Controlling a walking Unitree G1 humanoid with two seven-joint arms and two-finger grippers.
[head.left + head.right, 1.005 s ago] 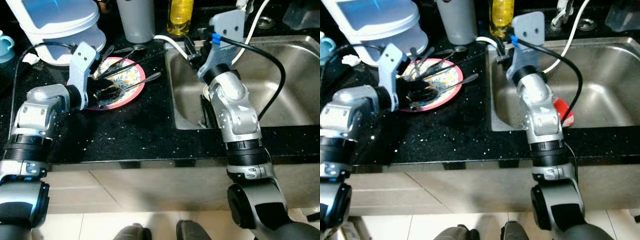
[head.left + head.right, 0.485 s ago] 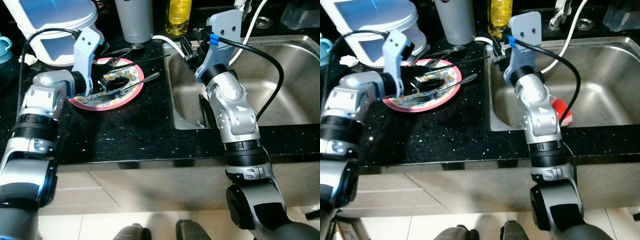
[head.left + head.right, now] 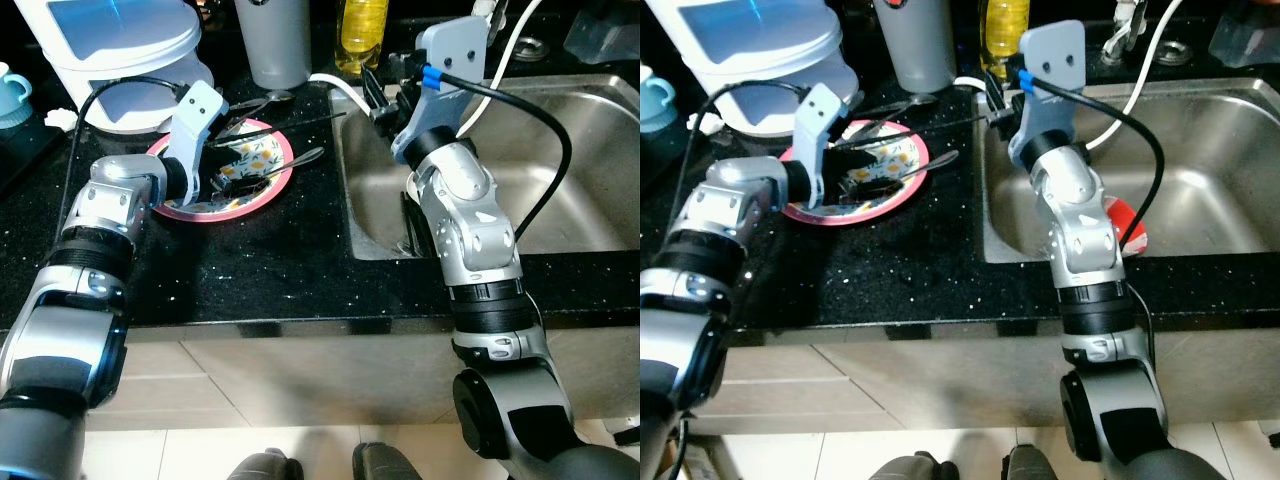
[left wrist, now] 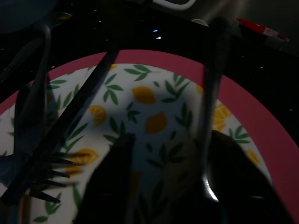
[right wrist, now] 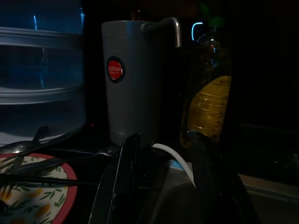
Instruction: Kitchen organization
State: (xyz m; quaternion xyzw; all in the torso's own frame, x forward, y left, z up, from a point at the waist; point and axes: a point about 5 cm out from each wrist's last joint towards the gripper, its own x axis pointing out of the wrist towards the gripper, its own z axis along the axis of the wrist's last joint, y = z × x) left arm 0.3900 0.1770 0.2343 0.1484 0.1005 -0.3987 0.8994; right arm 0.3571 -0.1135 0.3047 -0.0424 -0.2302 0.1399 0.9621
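A pink-rimmed plate (image 3: pixel 272 150) with a lemon pattern lies on the black counter, left of the sink. Across it lie several utensils: a spoon (image 3: pixel 303 157), forks (image 4: pixel 44 172) and black chopsticks (image 3: pixel 295 121). My left gripper (image 3: pixel 235 176) hovers low over the plate's middle, open, with its fingers (image 4: pixel 114 186) on either side of a utensil handle (image 4: pixel 211 93). My right gripper (image 3: pixel 384 95) is at the sink's back left corner, open, with nothing between its fingers (image 5: pixel 122 182).
Along the back stand a white appliance (image 3: pixel 110 50), a grey pitcher (image 3: pixel 272 40) and a yellow bottle (image 3: pixel 361 30). A white cable (image 3: pixel 335 82) runs by the steel sink (image 3: pixel 570 190). A red item (image 3: pixel 1127 225) lies in it. A light blue cup (image 3: pixel 12 90) stands far left.
My left gripper has swung from the plate's left side to over its middle and come lower. The right arm has hardly moved.
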